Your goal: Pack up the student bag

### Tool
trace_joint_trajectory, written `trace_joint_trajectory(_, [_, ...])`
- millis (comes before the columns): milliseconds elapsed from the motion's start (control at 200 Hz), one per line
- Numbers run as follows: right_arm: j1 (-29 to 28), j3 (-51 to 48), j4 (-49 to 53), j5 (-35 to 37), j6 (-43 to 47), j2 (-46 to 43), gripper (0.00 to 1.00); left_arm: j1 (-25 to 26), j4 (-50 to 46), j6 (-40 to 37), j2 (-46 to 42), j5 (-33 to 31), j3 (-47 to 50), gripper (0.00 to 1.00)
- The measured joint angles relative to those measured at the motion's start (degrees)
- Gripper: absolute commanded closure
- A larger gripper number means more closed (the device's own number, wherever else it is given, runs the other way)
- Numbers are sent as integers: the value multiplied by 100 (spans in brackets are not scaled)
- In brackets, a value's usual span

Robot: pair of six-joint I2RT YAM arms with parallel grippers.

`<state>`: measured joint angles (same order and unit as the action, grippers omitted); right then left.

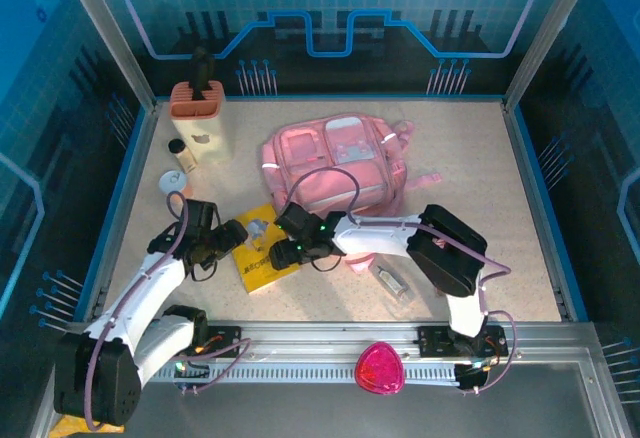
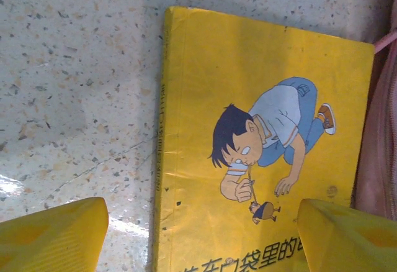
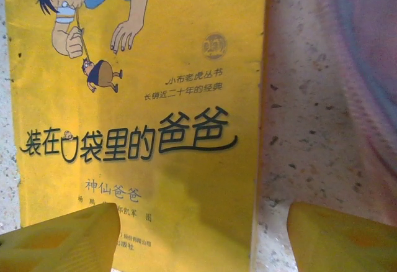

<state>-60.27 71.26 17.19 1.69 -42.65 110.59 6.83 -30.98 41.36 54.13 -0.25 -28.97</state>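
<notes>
The student bag (image 1: 330, 163), a large pink backpack, lies flat at the back centre of the table. In front of it a yellow picture book (image 1: 262, 250) lies flat, cover up. My left gripper (image 1: 234, 237) hovers over the book's left side, and my right gripper (image 1: 288, 250) over its right side. In the left wrist view the book (image 2: 260, 141) has its spine edge between the open yellow fingers (image 2: 56, 235) of my left gripper (image 2: 205, 247). My right gripper (image 3: 201, 241) is open too, and the book (image 3: 142, 129) has its right edge between the fingers (image 3: 341, 238). Neither gripper holds anything.
An orange and cream pen holder (image 1: 200, 118) stands at the back left, with a small bottle (image 1: 180, 153) and a round disc (image 1: 172, 182) beside it. A small clear bottle (image 1: 390, 280) lies under my right arm. A magenta rounded object (image 1: 380, 368) rests on the front rail.
</notes>
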Motion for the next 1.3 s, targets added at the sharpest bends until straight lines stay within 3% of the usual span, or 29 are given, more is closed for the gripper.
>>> trace_joint_trajectory(385, [-568,459,271,90,-227,232,29,-111,-7,-227,197,-79,0,25])
trace_joint_trajectory(765, [-365,459,365,269,-776,245,40,-175,313,-431,625,459,17,32])
trace_joint_trajectory(1301, [-304,754,422,240,-793,584,35,-175,492,-404,852,573,98,35])
